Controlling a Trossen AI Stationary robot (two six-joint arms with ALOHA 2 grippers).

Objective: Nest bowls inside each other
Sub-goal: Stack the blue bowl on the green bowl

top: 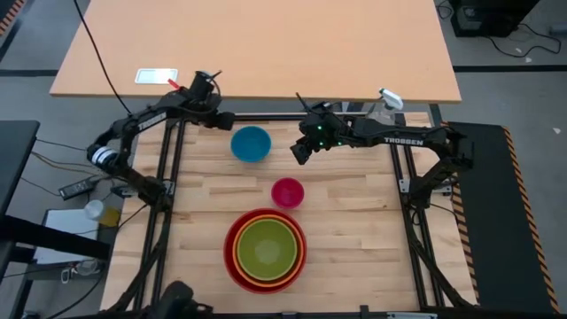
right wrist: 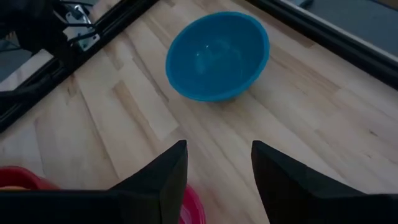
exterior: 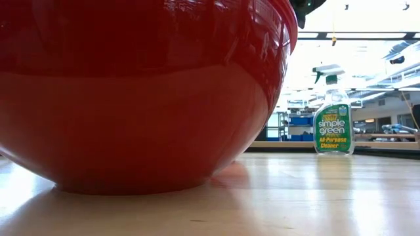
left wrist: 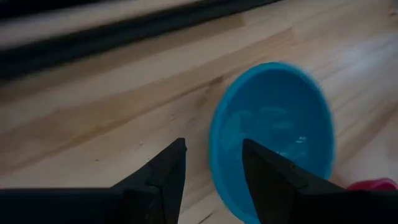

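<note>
A blue bowl (top: 251,143) sits upright on its base on the wooden table's far half; it also shows in the left wrist view (left wrist: 273,130) and the right wrist view (right wrist: 217,56). A smaller pink bowl (top: 287,192) stands nearer the middle. Close to the near edge, a lime green bowl (top: 265,248) sits inside an orange one, inside a red bowl (exterior: 131,92). My left gripper (left wrist: 213,163) hovers open just left of the blue bowl (top: 223,120), its fingers over the bowl's left rim. My right gripper (right wrist: 219,158) hangs open to the bowl's right (top: 299,152).
A clear spray bottle (exterior: 333,118) with a green label stands at the table's far right corner (top: 383,106). Black frame rails (top: 173,168) run along the table's sides and far edge. Bare wood lies to the left and right of the bowls.
</note>
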